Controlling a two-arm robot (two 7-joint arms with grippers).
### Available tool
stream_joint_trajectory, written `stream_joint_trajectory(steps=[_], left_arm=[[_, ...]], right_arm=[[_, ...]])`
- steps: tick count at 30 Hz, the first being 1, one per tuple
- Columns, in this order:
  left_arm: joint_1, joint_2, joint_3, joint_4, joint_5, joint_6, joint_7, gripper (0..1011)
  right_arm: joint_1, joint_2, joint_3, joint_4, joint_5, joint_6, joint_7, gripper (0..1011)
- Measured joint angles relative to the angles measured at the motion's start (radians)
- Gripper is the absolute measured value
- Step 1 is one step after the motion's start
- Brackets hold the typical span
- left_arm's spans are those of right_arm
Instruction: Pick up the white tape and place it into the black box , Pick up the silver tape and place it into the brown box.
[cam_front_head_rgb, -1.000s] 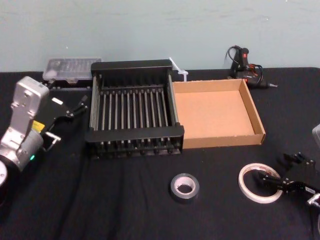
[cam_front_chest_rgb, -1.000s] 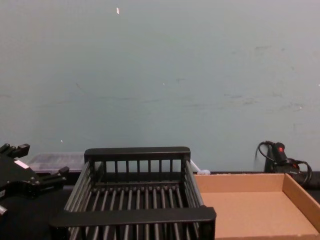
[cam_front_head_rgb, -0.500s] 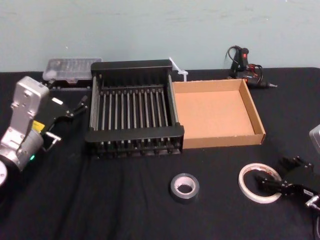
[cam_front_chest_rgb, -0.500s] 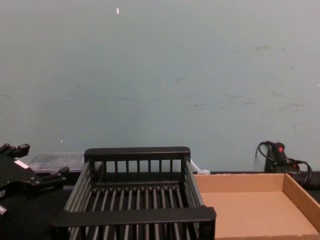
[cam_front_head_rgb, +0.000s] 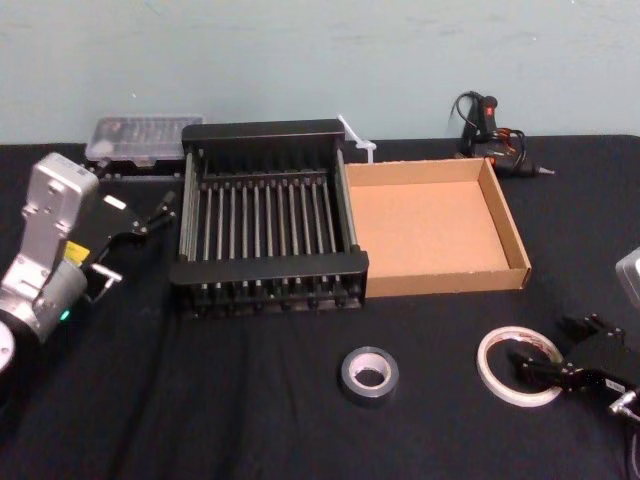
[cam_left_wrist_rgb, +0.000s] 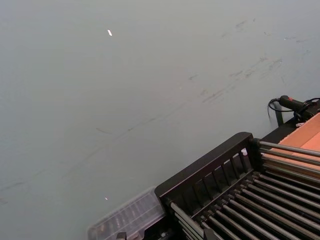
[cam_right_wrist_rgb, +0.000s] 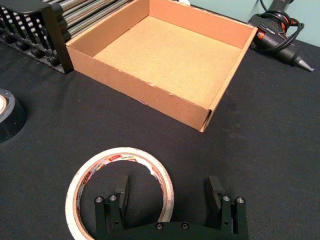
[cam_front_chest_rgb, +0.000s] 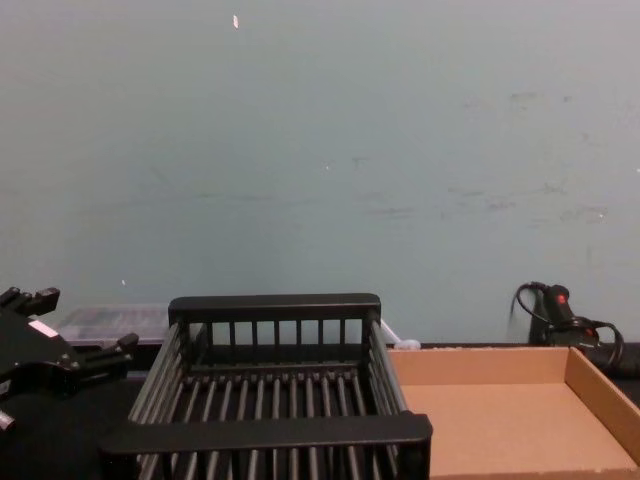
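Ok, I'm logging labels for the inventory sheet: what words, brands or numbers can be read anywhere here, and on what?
Red print on the inner core of the white tape, straddled by the open jaws of the right gripper: too blurred to read.
Yellow sticker on the parked left arm, left of the black box: too small to read.
No other text is legible.

Black table (cam_front_head_rgb: 250, 420): black box (cam_front_head_rgb: 268, 268), brown box (cam_front_head_rgb: 450, 281), silver tape (cam_front_head_rgb: 347, 373), white tape (cam_front_head_rgb: 487, 375), clear case (cam_front_head_rgb: 140, 135), glue gun (cam_front_head_rgb: 487, 125).
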Motion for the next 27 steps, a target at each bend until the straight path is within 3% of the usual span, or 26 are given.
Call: stream_joint_trajectory(steps=[27], left_arm=[[0.000, 0.000, 0.000, 0.000, 0.000, 0.000, 0.000, 1001]], right_arm=[[-0.001, -0.004, 0.004, 0.002, -0.003, -0.002, 0.006, 1002]])
